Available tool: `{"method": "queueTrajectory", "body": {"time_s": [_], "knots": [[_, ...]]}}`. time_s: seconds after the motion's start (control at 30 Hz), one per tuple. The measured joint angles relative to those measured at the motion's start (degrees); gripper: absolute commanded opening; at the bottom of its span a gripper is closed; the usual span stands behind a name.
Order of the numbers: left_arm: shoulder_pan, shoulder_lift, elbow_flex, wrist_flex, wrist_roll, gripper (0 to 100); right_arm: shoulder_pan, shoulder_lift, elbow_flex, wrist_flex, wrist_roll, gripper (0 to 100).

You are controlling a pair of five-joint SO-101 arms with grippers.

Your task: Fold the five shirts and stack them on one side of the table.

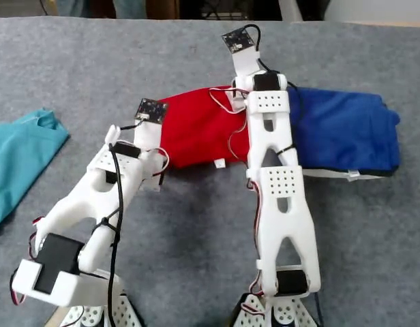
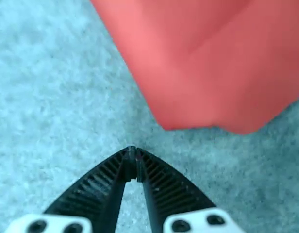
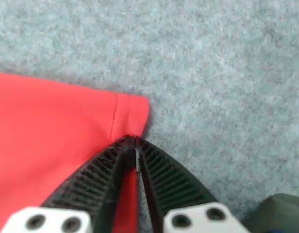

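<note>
Black ribbed fingers of the left pincer (image 2: 132,155) pressed together tip to tip, nothing between them, poised over bare grey felt of the worktop (image 2: 47,97). Just beyond the tips, not touching, a rounded edge of the red shirt (image 2: 212,63). Right pincer (image 3: 135,145) likewise closed to the tips, set right at the stitched hem of a corner of that red shirt, red cloth lying under the fingers; no telling whether pinching any fabric or merely resting there. Seen from the high view, red shirt spread flat at mid-worktop, reaching from one arm's wrist to the other's. Touching its right side, a folded blue shirt (image 1: 346,133), with a white edge (image 1: 333,175) peeping from beneath. Well apart at the left edge of the worktop, a teal shirt (image 1: 19,157), loose and unfolded.
</note>
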Motion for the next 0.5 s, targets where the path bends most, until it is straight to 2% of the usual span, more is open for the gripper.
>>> {"method": "queueTrajectory", "body": {"time_s": [0.2, 0.3, 0.5], "knots": [[-1.5, -1.7, -14.6, 8.8, 2.0, 3, 0.0, 0.3, -0.9, 0.5, 0.0, 1.5], [-1.8, -1.8, -20.2, 9.3, 3.9, 3, 0.0, 0.3, -0.9, 0.5, 0.0, 1.5], [1.0, 3.6, -20.1, 7.8, 4.5, 3, 0.0, 0.8, -1.0, 0.5, 0.0, 1.5]]}}
